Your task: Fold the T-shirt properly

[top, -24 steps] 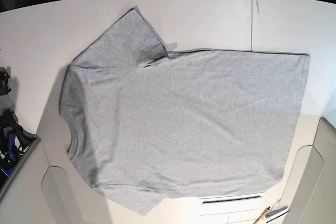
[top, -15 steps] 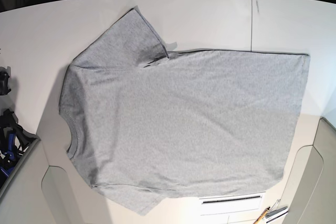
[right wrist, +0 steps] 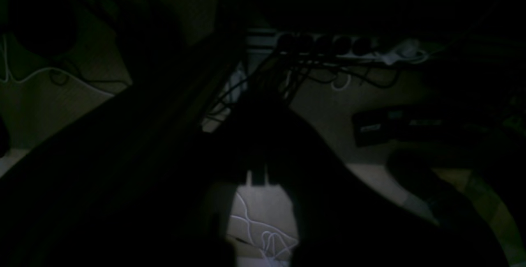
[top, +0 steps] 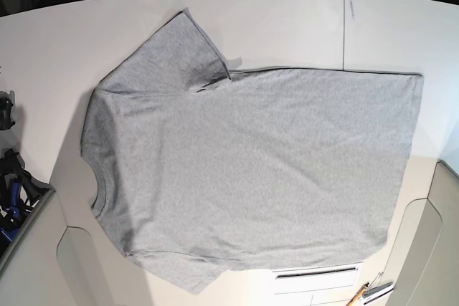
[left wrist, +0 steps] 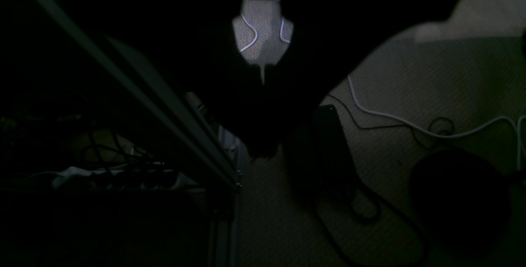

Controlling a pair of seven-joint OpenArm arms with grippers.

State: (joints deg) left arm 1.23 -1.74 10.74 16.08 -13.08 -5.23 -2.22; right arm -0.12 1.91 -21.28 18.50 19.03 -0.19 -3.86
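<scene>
The T-shirt [top: 251, 163] lies flat on the white table [top: 287, 26], plain grey side up. Its ribbed neck [top: 98, 184] points left and its hem [top: 410, 155] runs down the right. One sleeve [top: 179, 44] spreads toward the far edge, the other [top: 190, 271] toward the near edge. Both grippers appear at the top of the base view, just beyond the table's far edge. Both wrist views are dark and look down at the floor beside the table. My left gripper [left wrist: 263, 152] and my right gripper [right wrist: 263, 109] show only as black silhouettes with their fingers together, holding nothing.
Dark gear with blue parts [top: 13, 191] sits at the table's left edge. A white slotted panel [top: 315, 275] and a pencil-like tool [top: 358, 295] lie near the front edge. Cables and a power strip [right wrist: 349, 47] lie on the floor.
</scene>
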